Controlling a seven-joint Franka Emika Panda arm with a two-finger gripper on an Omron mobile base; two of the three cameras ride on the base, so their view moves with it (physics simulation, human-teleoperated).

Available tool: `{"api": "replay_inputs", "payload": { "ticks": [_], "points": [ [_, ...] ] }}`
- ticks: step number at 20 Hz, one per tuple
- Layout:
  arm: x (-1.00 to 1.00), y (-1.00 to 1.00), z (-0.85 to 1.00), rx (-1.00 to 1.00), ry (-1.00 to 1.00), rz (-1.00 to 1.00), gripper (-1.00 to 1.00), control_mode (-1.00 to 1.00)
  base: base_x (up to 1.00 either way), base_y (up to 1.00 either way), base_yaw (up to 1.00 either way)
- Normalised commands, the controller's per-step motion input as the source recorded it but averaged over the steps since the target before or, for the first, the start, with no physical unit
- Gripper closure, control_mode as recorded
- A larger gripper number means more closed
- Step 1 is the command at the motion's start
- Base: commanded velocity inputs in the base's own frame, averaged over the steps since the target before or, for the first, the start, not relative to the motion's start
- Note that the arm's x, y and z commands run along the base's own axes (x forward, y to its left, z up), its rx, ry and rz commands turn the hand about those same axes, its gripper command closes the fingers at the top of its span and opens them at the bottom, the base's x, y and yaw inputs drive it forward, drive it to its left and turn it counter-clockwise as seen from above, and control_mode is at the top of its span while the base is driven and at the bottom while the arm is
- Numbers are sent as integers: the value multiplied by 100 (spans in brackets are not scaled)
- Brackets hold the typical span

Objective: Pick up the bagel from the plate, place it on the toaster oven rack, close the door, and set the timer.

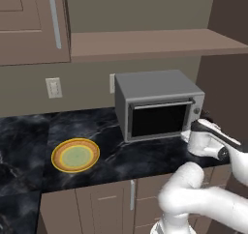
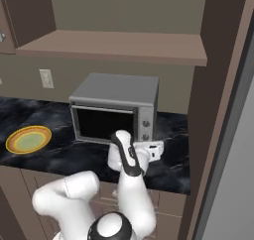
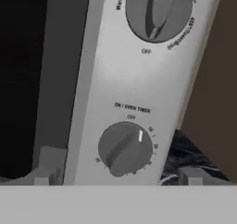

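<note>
Hand view, materials: the toaster oven [image 3: 134,93] shows a smooth grey metal control strip; the timer knob [image 3: 125,148] is a round grey dial with a raised ridge and a white mark, printed "ON / OVEN TIMER" and "OFF" above it.
Upper knob: a second round grey dial [image 3: 158,12] with a ridge across it, "OFF" printed below.
Door: the door [image 3: 28,79] is a flat black glass panel in a grey frame, shut against the oven front in both base views.
End effector: the end effector [image 3: 118,179] is released, its two finger tips [image 3: 46,165] standing wide apart on either side of the timer knob, touching nothing.
Base views, shapes: the oven is a grey box with a slim silver handle bar [image 1: 160,105] along the top of the door.
Plate: the plate [image 1: 75,155] is a round flat disc with a yellow-orange rim and pale green centre, lying bare on the tabletop well to the left of the oven.
Tabletop: the tabletop [image 1: 29,136] is glossy black stone with white veins.
What each view adds: the knob lettering is legible from the hand camera; the base cameras show the plate, a brown shelf [image 2: 114,48] above the oven, and wall outlets [image 1: 54,87].
Bagel: cannot tell where it is; the dark glass hides the oven's inside.
Room: a tall brown panel [image 2: 218,110] stands close to the oven's right side, just beside the white arm [image 2: 130,157]; the tabletop between plate and oven is open.
</note>
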Motion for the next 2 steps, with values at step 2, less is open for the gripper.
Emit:
{"api": "replay_inputs", "payload": {
  "ticks": [2],
  "points": [
    [-2, 0, 31, -2, -18, -13, -100, -100, 0, 0, 0]
  ]
}}
